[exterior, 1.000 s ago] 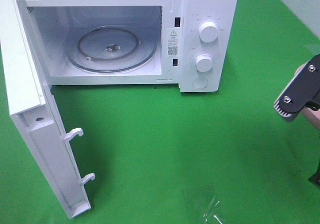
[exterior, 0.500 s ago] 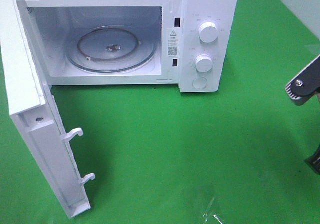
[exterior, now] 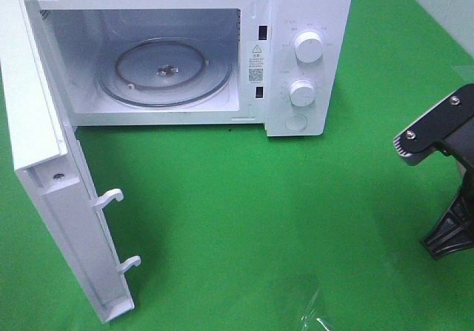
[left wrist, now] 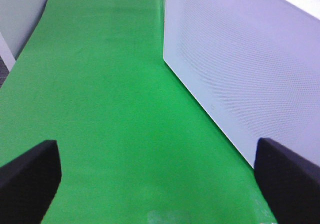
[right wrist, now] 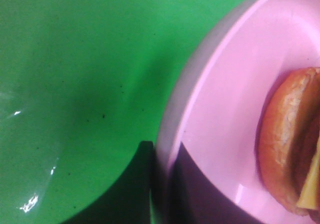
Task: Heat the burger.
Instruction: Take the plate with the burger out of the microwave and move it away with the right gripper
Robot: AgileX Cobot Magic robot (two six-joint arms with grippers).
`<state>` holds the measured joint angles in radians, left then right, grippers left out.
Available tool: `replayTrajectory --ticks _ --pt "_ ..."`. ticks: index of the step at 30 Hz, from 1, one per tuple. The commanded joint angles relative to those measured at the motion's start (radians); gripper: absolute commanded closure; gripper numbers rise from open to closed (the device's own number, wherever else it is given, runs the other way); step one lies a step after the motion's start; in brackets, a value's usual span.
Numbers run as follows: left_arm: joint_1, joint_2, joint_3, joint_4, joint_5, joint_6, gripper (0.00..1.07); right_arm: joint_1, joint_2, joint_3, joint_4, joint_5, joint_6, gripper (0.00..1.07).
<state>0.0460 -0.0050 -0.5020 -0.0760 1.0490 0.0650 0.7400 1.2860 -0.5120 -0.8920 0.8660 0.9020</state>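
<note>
Moved at the right edge since half a second ago: right arm (exterior: 444, 127), now lower and further left than before, with a black ribbed part below it. Everything else unmoved.

Burger (right wrist: 292, 149) lying on its side on pink plate (right wrist: 225, 108), seen only from the right wrist view: glossy brown bun, dark patty edge, sliver of yellow cheese at the frame's margin. Plate round, smooth and matte, with a raised rim, held above the green bench (exterior: 244, 220) and casting a dark shadow on it. Right gripper's fingertips visible; pressed nearly together, apparently pinching the plate's rim, though the contact itself hidden. Burger and plate not to be made out in the high view, only the arm at the far right.

Microwave (exterior: 311, 20) at the far left of the bench: white, boxy, smooth shell, two round knobs (exterior: 308, 47) and a round button on its right panel. Door (exterior: 44, 175) swung fully open toward the near left, two hook latches on its edge. Cavity bare except for a clear glass turntable (exterior: 164, 72), round and ribbed.

Left gripper (left wrist: 160, 179) beside the door's dotted white outer face, black fingers (left wrist: 27, 181) spread wide, gripping nothing.

Bench covered in plain green cloth; a clear, glinting plastic scrap (exterior: 315, 312) at the near edge. Pale wall at the far right corner.
</note>
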Motion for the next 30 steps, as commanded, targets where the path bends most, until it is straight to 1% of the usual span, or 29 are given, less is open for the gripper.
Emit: replayTrajectory --ticks 1,4,6,11,13,14,15,16,18,27,30 --pt "0.004 -0.021 0.003 -0.005 -0.007 -0.002 0.09 -0.005 0.047 0.002 -0.075 0.015 0.043 1.07" --pt "0.004 -0.021 0.003 -0.005 -0.007 -0.002 0.09 -0.005 0.077 0.002 -0.075 0.013 0.053 1.07" --pt "0.004 -0.021 0.003 -0.005 -0.007 -0.002 0.09 -0.005 0.133 0.002 -0.076 -0.008 0.08 1.07" --pt "0.004 -0.021 0.003 -0.005 -0.007 -0.002 0.09 -0.006 0.165 0.002 -0.08 -0.037 0.108 1.07" --pt "0.004 -0.021 0.003 -0.005 -0.007 -0.002 0.09 -0.05 0.206 0.002 -0.095 -0.08 0.151 1.07" --pt "0.004 -0.021 0.003 -0.005 -0.007 -0.002 0.09 -0.05 0.206 0.002 -0.095 -0.08 0.151 1.07" --pt "0.004 -0.021 0.003 -0.005 -0.007 -0.002 0.09 -0.082 0.225 0.002 -0.097 -0.104 0.157 1.07" --pt "0.004 -0.021 0.003 -0.005 -0.007 -0.002 0.09 -0.082 0.225 0.002 -0.097 -0.104 0.157 1.07" --pt "0.004 -0.021 0.003 -0.005 -0.007 -0.002 0.09 -0.115 0.256 0.002 -0.106 -0.142 0.161 1.07" --pt "0.004 -0.021 0.003 -0.005 -0.007 -0.002 0.09 -0.134 0.341 0.002 -0.171 -0.158 0.231 1.06" --pt "0.004 -0.021 0.003 -0.005 -0.007 -0.002 0.09 -0.134 0.397 0.002 -0.204 -0.165 0.283 1.06"
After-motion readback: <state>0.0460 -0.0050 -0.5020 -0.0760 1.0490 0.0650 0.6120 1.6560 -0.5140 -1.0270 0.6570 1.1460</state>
